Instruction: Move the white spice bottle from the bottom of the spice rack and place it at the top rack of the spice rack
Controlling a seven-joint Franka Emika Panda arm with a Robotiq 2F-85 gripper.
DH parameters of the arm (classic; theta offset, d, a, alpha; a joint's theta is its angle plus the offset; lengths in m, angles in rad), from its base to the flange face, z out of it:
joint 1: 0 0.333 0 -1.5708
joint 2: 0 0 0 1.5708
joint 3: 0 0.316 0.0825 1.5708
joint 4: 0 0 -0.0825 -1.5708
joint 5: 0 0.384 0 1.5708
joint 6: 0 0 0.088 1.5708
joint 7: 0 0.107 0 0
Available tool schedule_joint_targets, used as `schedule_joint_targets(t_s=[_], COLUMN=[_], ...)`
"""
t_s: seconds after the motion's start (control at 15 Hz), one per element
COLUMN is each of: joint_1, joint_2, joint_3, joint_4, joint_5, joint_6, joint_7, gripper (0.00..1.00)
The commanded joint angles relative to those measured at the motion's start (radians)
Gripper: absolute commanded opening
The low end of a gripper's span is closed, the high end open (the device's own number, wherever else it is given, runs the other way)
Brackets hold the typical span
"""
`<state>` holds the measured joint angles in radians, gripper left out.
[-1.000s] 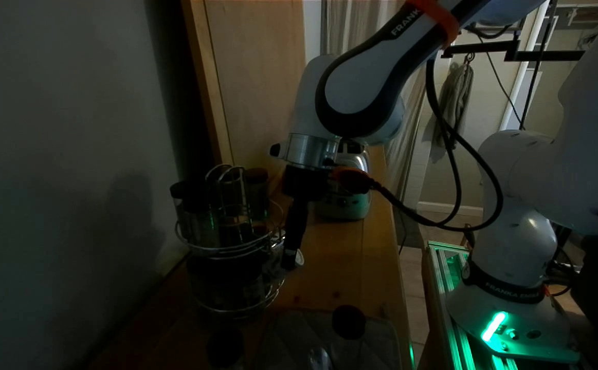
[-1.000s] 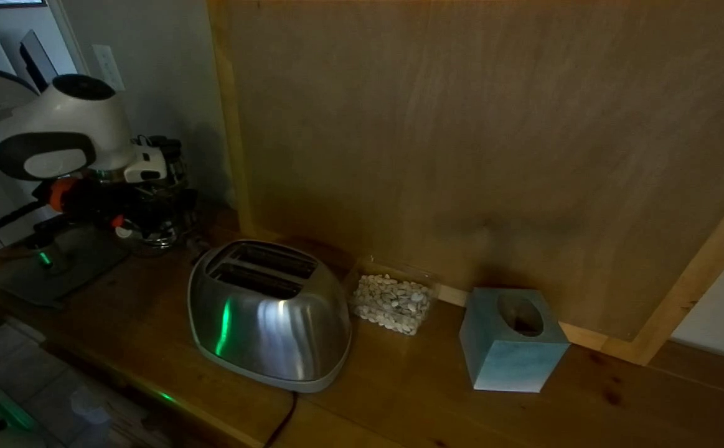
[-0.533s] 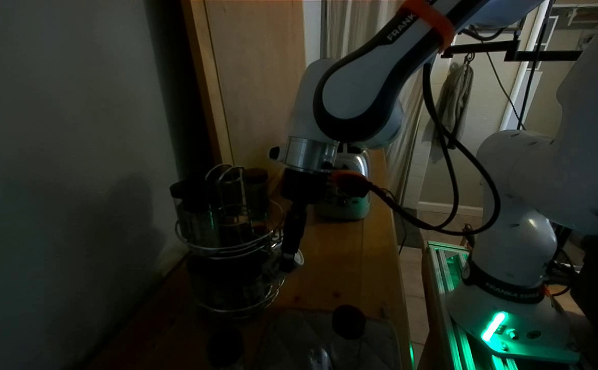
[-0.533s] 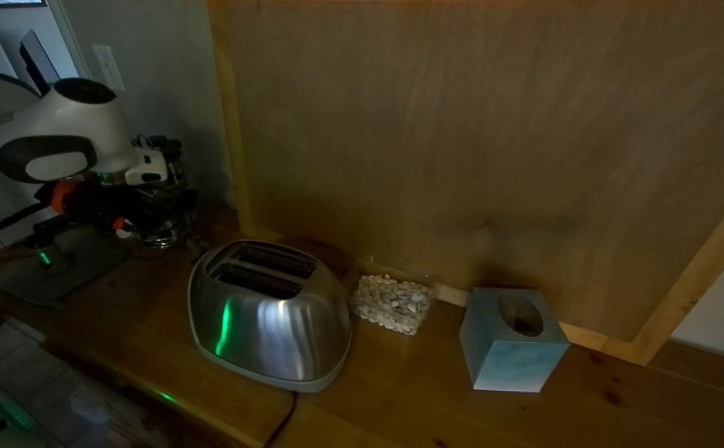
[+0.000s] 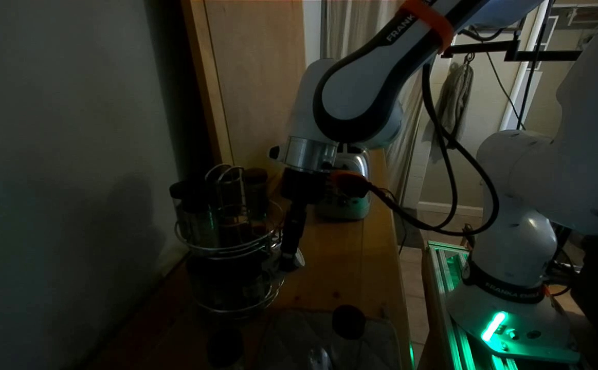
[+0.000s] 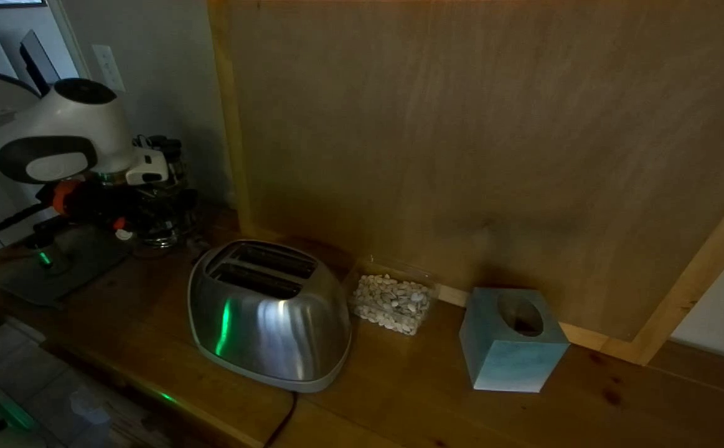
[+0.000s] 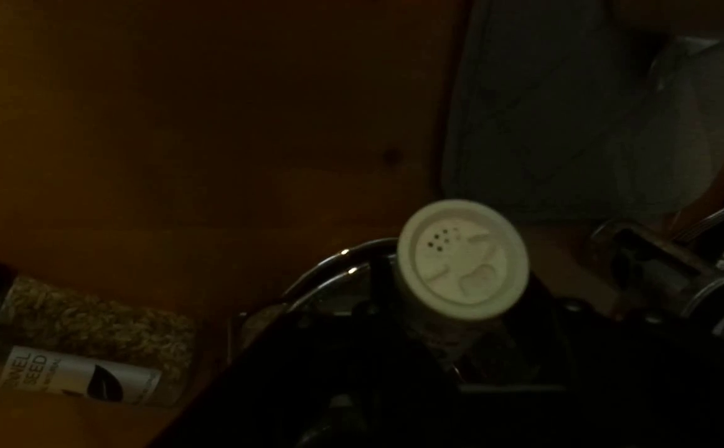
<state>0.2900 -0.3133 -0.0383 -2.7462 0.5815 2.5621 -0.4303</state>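
The white spice bottle shows its pale cap with shaker holes in the wrist view, with a little of its labelled body below. My gripper is shut on the bottle, one dark finger along each side beneath the cap. In an exterior view the fingertips are down beside the two-tier wire spice rack, at its bottom level, with the cap poking out past them, tilted outward. The top rack carries several dark-lidded jars. The bottle's base is hidden, so whether it rests on the lower tier I cannot tell.
A fennel seed jar and a glass jar flank the gripper. Beside the rack lies a grey quilted mat with a dark-lidded jar. Farther along the counter stand a toaster, a pebble box and a tissue box.
The arm has sunk slightly, mostly in the earlier half second, then held still. The fingers have closed on the bottle, and its cap has shifted a touch.
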Motion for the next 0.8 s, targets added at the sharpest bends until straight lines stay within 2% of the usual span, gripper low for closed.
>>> schedule_joint_targets(t_s=[0.0,0.2,0.53,0.73], joint_1=[-0.01,-0.032,-0.081,-0.094], joint_2=[-0.014,-0.045,-0.076,-0.095], joint_3=[0.009,0.016,0.031,0.031], joint_4=[0.001,0.002,0.013,0.02], joint_5=[-0.007,-0.07,-0.278,-0.359], joint_6=[0.011,-0.009,-0.076,-0.136], joint_7=[-0.004,0.015,0.062,0.067], gripper=[0.2,0.2,0.2,0.2])
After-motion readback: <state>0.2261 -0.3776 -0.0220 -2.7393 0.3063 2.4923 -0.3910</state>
